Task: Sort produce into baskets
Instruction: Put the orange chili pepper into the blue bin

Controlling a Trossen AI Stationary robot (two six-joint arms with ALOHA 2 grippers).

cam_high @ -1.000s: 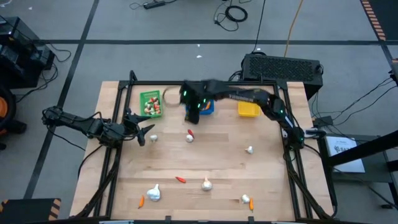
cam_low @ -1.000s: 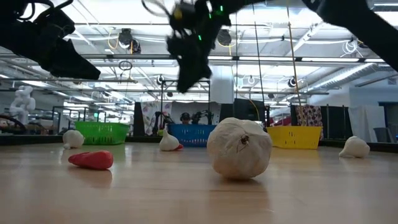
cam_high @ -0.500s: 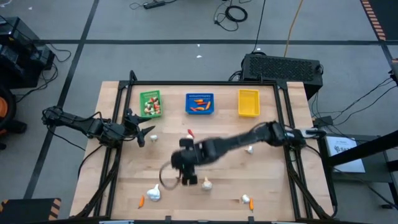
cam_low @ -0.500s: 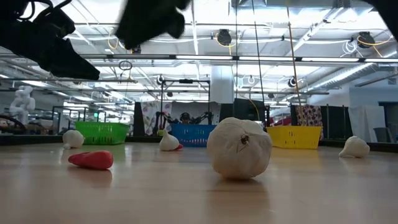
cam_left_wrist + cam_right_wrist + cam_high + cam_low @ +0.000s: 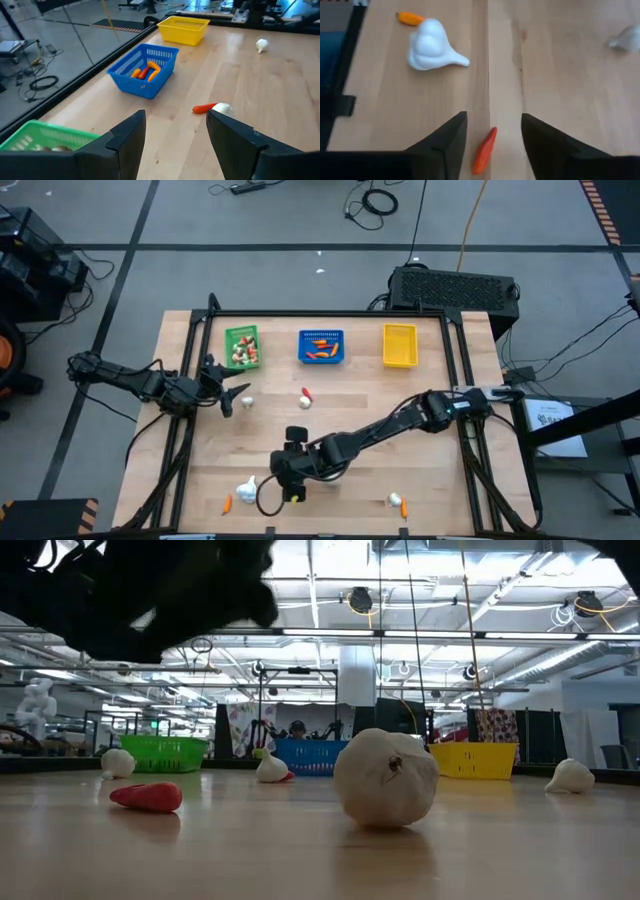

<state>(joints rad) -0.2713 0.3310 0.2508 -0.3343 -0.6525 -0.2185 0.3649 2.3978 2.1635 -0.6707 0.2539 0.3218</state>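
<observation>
The tabletop (image 5: 430, 470) is pale wood laid in planks, with a black metal frame along its edges. Three rectangular plastic baskets with latticed walls stand in a row at its far edge: the green basket (image 5: 242, 346) holds small mixed pieces, the blue basket (image 5: 321, 347) holds slim orange and red pieces, and the yellow basket (image 5: 399, 345) shows no contents.

The right pincer (image 5: 489, 137) reaches across to the near-left part of the tabletop, its two dark fingers apart. A slim, glossy red pepper (image 5: 484, 149) lies on the wood between them, not gripped. Just beyond it lie a white, lumpy garlic bulb (image 5: 431, 45) with a tapered stem and a small orange piece (image 5: 410, 18).

The left pincer (image 5: 232, 393) hangs over the left side, near the green basket, fingers apart and empty. Ahead of it lies a white bulb touching a red piece (image 5: 204, 107).

Further white bulbs lie scattered, one (image 5: 385, 778) large and papery in the low view. No writing is legible.
</observation>
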